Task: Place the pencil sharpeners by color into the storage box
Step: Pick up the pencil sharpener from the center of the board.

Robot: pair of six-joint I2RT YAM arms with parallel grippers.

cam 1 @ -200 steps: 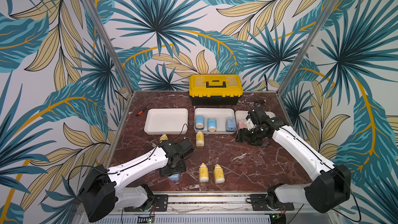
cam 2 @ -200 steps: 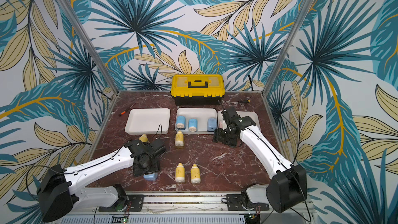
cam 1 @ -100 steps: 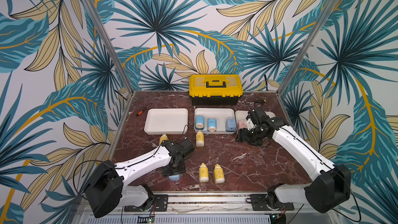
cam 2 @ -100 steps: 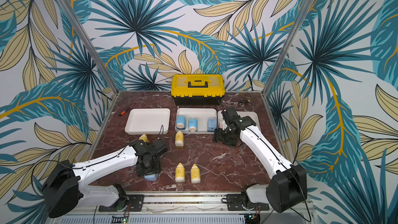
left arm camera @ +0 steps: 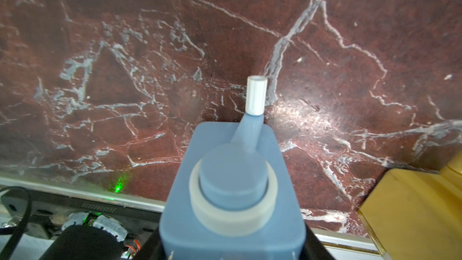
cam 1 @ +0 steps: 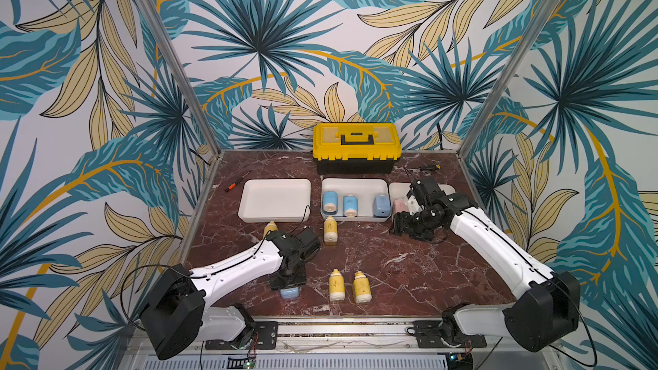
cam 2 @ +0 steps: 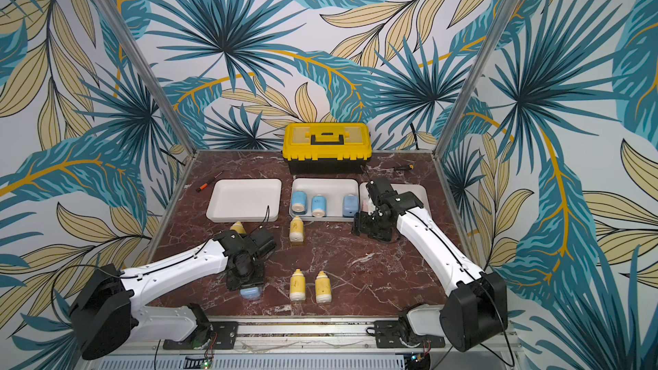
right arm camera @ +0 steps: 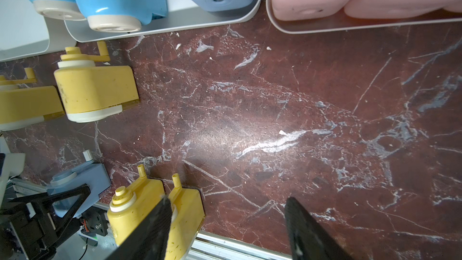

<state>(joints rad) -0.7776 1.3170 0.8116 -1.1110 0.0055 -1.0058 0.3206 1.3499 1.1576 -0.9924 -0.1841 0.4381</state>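
Plainly, in a top view the left gripper [cam 1: 287,279] stood low and left of centre over a blue sharpener [cam 1: 290,293] on the table [cam 1: 391,272]. The middle tray [cam 1: 354,182], above centre, held three blues. In the left wrist view that sharpener filled the lower middle, with the jaws hidden. In the right wrist view, at lower left, black fingers [right arm camera: 75,191] pressed its sides, so we judged it clamped, while the right gripper [right arm camera: 226,203] gaped over bare table. We judged the pick under way. The next move called for a straight lift, then a carry to the tray's gap.
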